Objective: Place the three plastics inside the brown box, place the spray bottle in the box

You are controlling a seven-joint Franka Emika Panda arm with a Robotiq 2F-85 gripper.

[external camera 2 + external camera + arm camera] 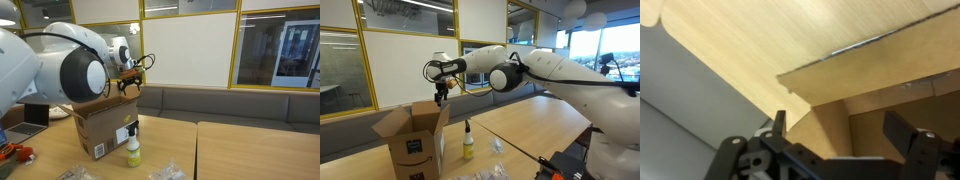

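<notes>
Above the brown box [103,132], the end effector [128,88] hangs wide, empty; plastics [170,172] are cropped below.

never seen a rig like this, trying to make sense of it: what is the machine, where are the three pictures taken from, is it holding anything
It is a white robot arm with a two-fingered gripper at its tip. On the wooden table stand a brown cardboard box, flaps open, and beside it a small yellowish spray bottle. Crinkly clear plastic bags lie nearby. The gripper hangs over the box, jaws open, holding nothing. Two pictures come from cameras standing at different spots in the room; the third from a camera on the wrist, looking past the gripper's fingers at what seems to be the box's flaps.
</notes>
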